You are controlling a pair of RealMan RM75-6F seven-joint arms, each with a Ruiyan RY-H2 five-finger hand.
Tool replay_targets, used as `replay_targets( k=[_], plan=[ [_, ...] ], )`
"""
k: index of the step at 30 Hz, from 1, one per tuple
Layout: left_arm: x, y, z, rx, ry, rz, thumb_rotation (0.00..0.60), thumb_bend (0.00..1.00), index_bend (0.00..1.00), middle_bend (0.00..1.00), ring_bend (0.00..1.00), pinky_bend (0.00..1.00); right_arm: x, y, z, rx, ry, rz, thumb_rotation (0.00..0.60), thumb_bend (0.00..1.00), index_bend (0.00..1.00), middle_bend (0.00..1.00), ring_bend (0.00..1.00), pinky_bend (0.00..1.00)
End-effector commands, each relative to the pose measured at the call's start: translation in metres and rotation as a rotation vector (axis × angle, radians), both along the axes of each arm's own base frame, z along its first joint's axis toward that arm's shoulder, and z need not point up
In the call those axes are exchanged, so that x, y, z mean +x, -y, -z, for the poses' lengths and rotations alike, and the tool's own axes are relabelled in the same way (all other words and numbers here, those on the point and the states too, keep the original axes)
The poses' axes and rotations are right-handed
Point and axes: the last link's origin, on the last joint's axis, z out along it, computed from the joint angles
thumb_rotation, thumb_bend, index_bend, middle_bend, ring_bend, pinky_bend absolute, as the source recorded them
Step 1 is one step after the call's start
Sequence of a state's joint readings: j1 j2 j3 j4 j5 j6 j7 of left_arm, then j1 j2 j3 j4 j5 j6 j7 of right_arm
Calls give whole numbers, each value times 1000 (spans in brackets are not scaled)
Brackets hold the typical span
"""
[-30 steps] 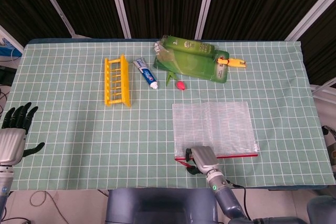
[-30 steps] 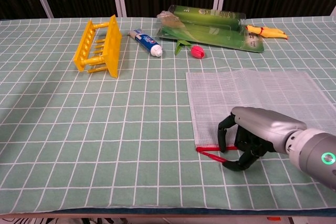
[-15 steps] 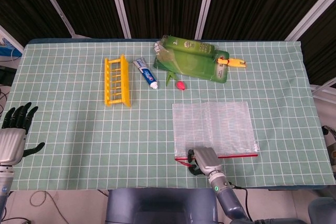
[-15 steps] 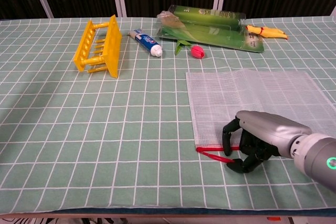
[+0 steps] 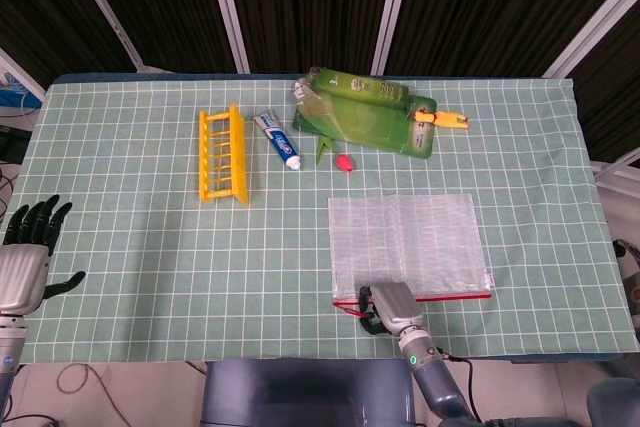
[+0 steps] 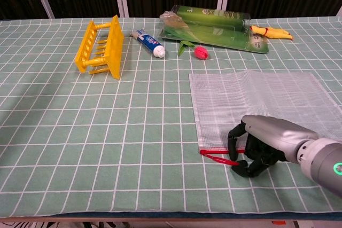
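The right robot hand is sitting slightly nearer the front edge of the tabletop than a second ago, still at the near edge of the mesh zipper bag; nothing else is shifting. Its fingers are curling down over the bag's red zipper strip at the near left corner, touching it, though whether they are truly pinching the red pull tab is not clear. The bag is lying flat at the front right, its near edge close to the tabletop's rim. The left robot hand is hanging off the left edge, fingers spread and holding nothing. Wide bare cloth is lying between the bag and the yellow rack, toothpaste tube and green package far behind.
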State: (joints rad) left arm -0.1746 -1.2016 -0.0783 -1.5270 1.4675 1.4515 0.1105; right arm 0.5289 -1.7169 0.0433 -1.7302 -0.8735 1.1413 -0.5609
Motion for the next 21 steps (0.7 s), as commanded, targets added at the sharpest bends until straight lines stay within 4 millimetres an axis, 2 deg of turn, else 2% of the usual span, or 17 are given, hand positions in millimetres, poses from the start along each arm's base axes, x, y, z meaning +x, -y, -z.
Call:
replay_targets(
  k=[1, 21],
  plan=[
    [0, 0, 0, 1, 0, 0, 600, 5, 0, 0, 0, 0, -1, 0, 0, 1, -1, 2, 600, 419, 555, 1000, 1000, 1000],
    [0, 0, 0, -2, 6, -2, 600, 5, 0, 0, 0, 0, -1, -1, 1, -4, 11, 6, 600, 588, 588, 1000, 1000, 1000]
  ],
)
